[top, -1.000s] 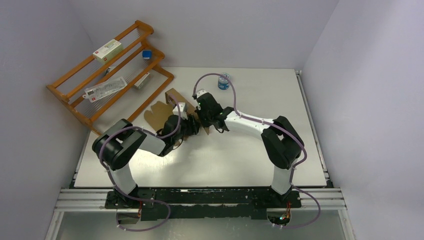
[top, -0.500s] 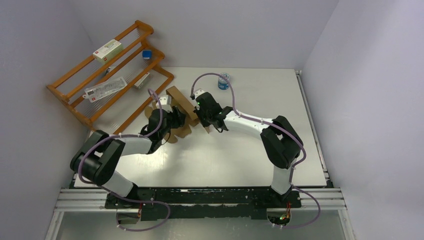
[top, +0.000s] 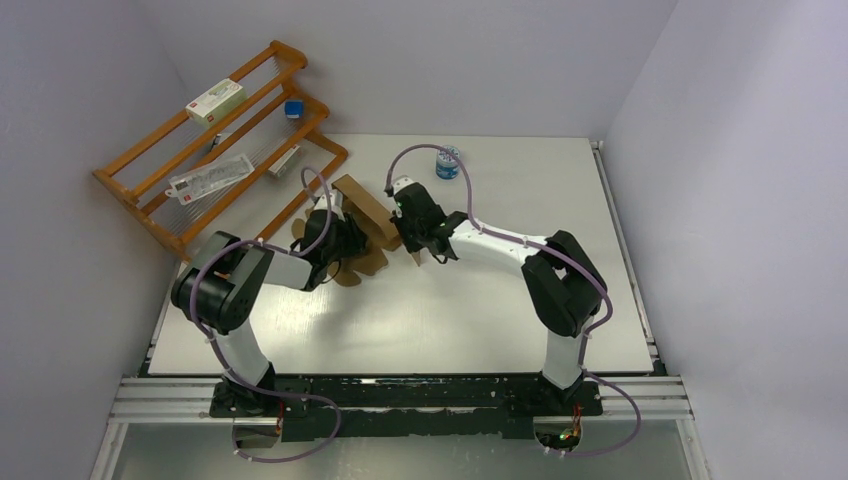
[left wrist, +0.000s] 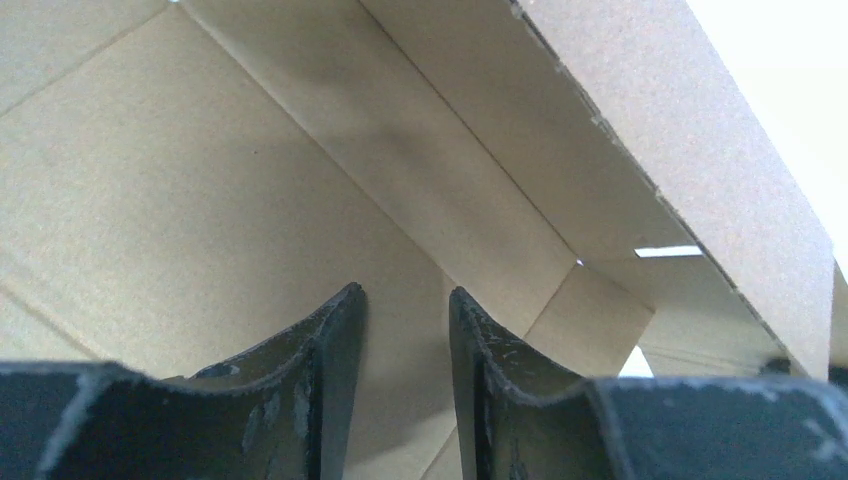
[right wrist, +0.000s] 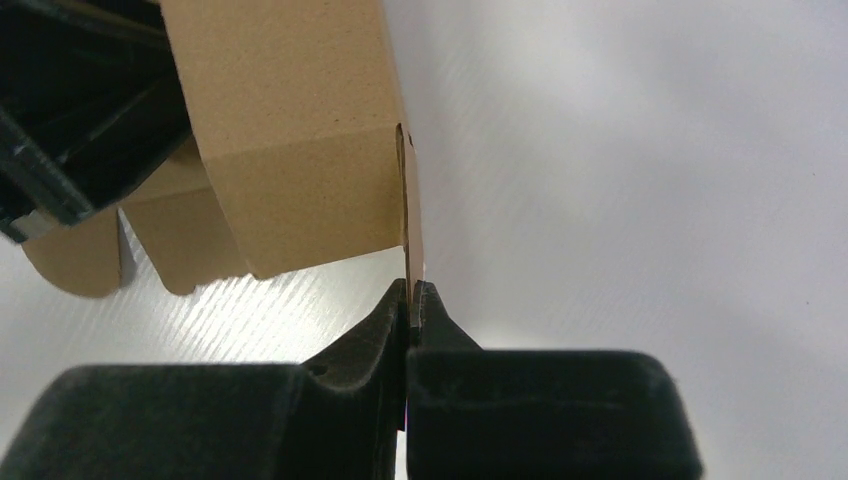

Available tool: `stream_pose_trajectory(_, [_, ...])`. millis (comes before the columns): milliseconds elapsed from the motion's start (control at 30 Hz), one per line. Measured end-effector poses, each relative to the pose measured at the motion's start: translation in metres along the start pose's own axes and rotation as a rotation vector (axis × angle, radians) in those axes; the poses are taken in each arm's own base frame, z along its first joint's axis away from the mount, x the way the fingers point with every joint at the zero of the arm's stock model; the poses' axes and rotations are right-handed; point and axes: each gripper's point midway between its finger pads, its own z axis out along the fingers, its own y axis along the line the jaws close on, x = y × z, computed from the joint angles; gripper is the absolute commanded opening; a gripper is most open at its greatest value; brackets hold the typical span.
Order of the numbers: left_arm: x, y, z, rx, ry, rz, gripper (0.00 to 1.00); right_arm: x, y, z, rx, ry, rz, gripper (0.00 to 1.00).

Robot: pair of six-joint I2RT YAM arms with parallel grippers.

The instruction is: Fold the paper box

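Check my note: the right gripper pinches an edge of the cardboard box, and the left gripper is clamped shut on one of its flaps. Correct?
Not quite. The left gripper is not clamped on a flap: the left wrist view shows its fingers apart with nothing between them, facing a panel of the cardboard box. The right gripper does pinch an edge.

A wooden rack [top: 283, 52] is standing by the left wall, at the far left corner of the white table [top: 520, 330]. A white printed carton [top: 214, 100] is lying on its top tier and a small blue block [top: 293, 108] is sitting one tier down. A clear flat packet [top: 210, 175] and a small pale carton [top: 283, 161] are resting lower. A small blue-and-white container [top: 447, 163] is standing upright near the table's back edge.
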Motion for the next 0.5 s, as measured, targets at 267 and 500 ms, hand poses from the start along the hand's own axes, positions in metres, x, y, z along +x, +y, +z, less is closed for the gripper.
stream_pose_trajectory(267, [0.017, -0.012, -0.015, 0.092, 0.038, -0.066, 0.4, -0.002, -0.018, 0.002, 0.034, -0.005, 0.105, 0.0])
stream_pose_trajectory(500, [0.042, -0.038, -0.033, 0.184, 0.082, -0.099, 0.4, -0.009, -0.029, 0.002, 0.058, -0.027, 0.158, 0.0])
